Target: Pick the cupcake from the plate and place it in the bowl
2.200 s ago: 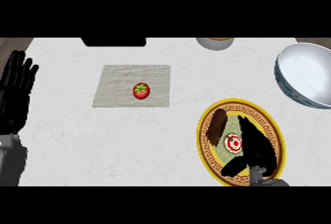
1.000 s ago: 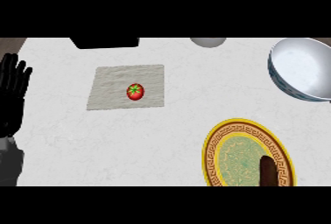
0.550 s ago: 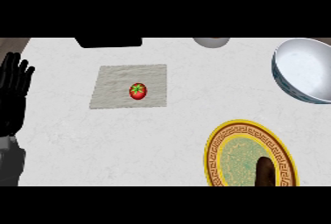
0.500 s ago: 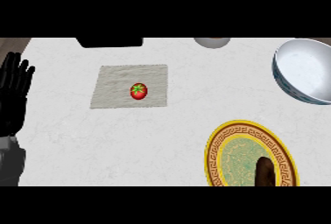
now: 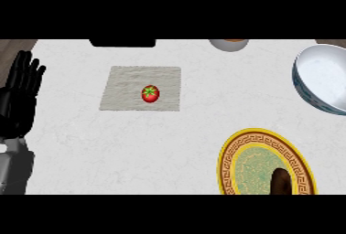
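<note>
Left hand (image 5: 19, 98) at far-left edge of the view, resting, fingers straight and pointing up, wide open, holding nothing. Grey forearm (image 5: 15, 169) below it, running off the lower-left edge.

White marbled surface (image 5: 135, 146) across the whole view. Beige cloth mat (image 5: 121, 87) left of centre, lying flat, square-on. Tomato (image 5: 150, 93) on the mat, slightly right of the mat's middle, green stem cap facing up.

Black rectangular object (image 5: 122, 43) at the far edge, above the mat, cut off by the top of the view; cannot tell what it is. Small grey bowl-like item (image 5: 228, 45) at the far edge further right, also cut off, orange-brown contents just visible.

Round plate (image 5: 233, 155) near right, yellow rim, brown patterned band, green centre, lower part cut off. Dark brown shape (image 5: 280, 182) on the plate's near-right part, likely the cupcake, partly cut off at the lower edge; cannot confirm detail.

Large white bowl (image 5: 317, 73) at far right, blue-patterned outer wall, tilted toward the viewer, right side out of view. Well apart from the plate. Nothing visible inside it.

Right hand not visible anywhere.
</note>
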Motion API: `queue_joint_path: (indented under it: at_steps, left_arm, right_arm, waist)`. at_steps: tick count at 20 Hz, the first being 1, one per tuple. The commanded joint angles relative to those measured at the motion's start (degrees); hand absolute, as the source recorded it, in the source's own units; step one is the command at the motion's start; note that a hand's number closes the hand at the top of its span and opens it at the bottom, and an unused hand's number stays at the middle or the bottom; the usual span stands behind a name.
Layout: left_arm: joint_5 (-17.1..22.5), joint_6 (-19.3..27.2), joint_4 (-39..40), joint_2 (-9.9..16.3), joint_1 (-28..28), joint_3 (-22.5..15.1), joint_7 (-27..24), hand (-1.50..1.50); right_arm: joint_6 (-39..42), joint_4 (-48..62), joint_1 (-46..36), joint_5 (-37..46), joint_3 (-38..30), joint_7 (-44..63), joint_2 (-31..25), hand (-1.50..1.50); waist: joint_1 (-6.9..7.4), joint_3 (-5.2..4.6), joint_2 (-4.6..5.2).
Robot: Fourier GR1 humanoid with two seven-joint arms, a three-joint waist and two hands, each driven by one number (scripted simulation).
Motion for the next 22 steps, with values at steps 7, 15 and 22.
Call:
queue_joint_path:
  at_steps: [7,15,22]
  left_arm:
    - [-1.24,0.43,3.17,-1.06,-3.39,-1.37,-0.89,0.0]
    - [-2.46,0.39,4.2,-1.64,-4.6,-2.78,-1.26,0.0]
    - [-0.54,-0.64,0.5,-1.21,-3.91,-2.59,2.31,0.0]
  right_arm:
    - [14.57,10.48,-10.43,-4.86,4.06,-5.89,-6.95,1.5]
    - [13.75,8.08,-22.88,-3.11,14.52,2.74,-2.69,1.5]
    - [12.47,9.07,-31.47,0.89,23.43,8.12,4.11,1.5]
  waist:
    - [1.84,-0.3,0.47]
    - [3.62,-0.45,0.65]
    - [3.2,-0.44,0.15]
